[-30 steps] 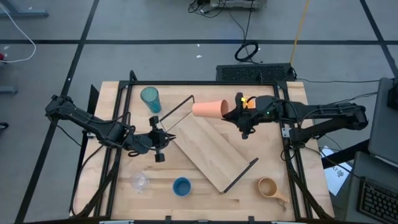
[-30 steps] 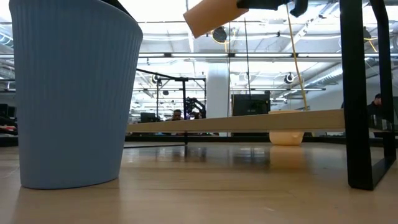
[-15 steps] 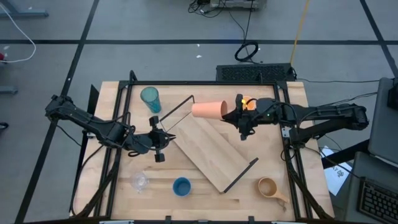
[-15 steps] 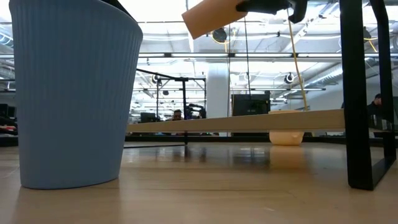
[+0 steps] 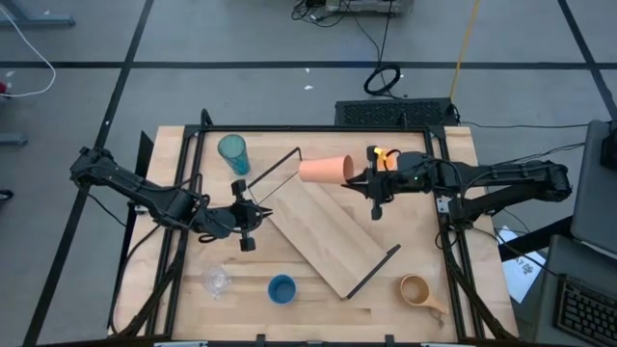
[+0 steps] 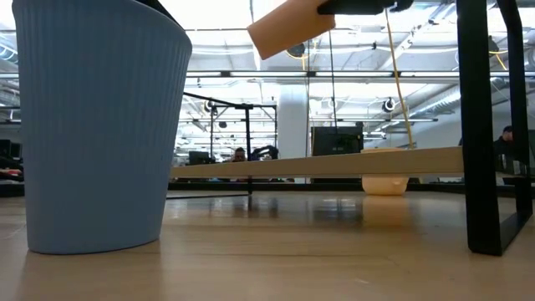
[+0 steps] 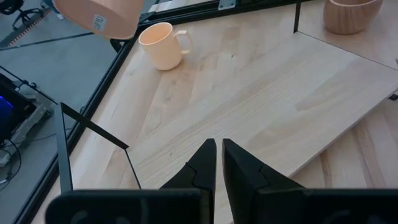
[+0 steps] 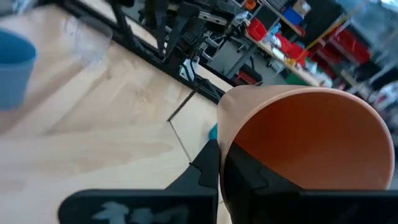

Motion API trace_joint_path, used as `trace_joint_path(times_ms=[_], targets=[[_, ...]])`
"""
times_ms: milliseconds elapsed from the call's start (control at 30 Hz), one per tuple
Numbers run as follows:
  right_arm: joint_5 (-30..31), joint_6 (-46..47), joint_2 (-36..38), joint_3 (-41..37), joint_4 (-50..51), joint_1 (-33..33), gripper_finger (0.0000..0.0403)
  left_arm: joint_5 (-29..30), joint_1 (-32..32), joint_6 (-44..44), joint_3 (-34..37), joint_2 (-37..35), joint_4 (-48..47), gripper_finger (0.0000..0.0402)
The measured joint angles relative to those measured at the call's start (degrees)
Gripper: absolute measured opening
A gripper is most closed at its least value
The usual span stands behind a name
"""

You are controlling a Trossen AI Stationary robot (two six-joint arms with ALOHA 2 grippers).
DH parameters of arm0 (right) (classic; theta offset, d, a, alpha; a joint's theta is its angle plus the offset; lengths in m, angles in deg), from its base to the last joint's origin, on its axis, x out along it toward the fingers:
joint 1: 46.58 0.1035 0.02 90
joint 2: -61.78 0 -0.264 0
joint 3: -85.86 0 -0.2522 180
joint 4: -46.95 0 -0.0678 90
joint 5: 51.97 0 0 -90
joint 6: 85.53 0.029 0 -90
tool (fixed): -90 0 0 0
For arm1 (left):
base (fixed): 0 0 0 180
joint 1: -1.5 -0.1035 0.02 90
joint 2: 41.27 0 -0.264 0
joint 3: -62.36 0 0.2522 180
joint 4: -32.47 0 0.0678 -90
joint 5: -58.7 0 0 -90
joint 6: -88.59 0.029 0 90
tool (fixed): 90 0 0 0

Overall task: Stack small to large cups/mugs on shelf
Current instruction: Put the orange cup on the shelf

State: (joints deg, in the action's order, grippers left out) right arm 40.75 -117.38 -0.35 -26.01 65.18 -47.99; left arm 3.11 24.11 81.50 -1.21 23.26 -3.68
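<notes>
The right gripper (image 5: pixel 362 177) hangs above the far end of the long light-wood shelf board (image 5: pixel 328 231), which lies slantwise on the wooden bench (image 5: pixel 453 222) with thin black wire brackets at its two short ends. The jaws of this gripper are closed on the rim of the small orange cup (image 5: pixel 323 170) — one finger is inside the cup and one outside, as the right wrist view shows. The cup is lifted clear of the bench and lies on its side, its mouth toward the gripper and its bottom toward the left arm. In the low view it is seen high up, tilted, above the edge of the shelf.

The left gripper (image 5: pixel 247 216) waits over the bench just beside the near-left edge of the shelf board. Its jaws are narrow, almost together, and they hold nothing.

The other vessels stand apart on the bench:
- the tall teal tumbler (image 5: pixel 232 152) upright at the far left, near one wire bracket;
- the tiny clear glass (image 5: pixel 216 280) at the near left;
- the short blue ribbed cup (image 5: pixel 281 288) just beside it to the right, very near to the low camera;
- the tan handled mug (image 5: pixel 416 290) at the near right — close to the other bracket;
- the orange handled mug (image 7: pixel 160 45) on the bench beyond the long right side of the shelf.
</notes>
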Motion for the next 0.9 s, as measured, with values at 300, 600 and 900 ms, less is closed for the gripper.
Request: trace_joint_path(times_ms=[300,600,900], targets=[[0.2,16.4,0.0,0.0,0.0,0.0,0.0000,0.0,0.0,0.0,0.0,0.0,0.0,0.0031],[2.5,29.9,0.0,0.0,0.0,0.0,0.0000,0.0,0.0,0.0,0.0,0.0,0.0,0.0031],[8.1,38.6,0.0,0.0,0.7,-0.1,0.0000,0.0,0.0,0.6,0.0,0.0,0.0,0.0031]])
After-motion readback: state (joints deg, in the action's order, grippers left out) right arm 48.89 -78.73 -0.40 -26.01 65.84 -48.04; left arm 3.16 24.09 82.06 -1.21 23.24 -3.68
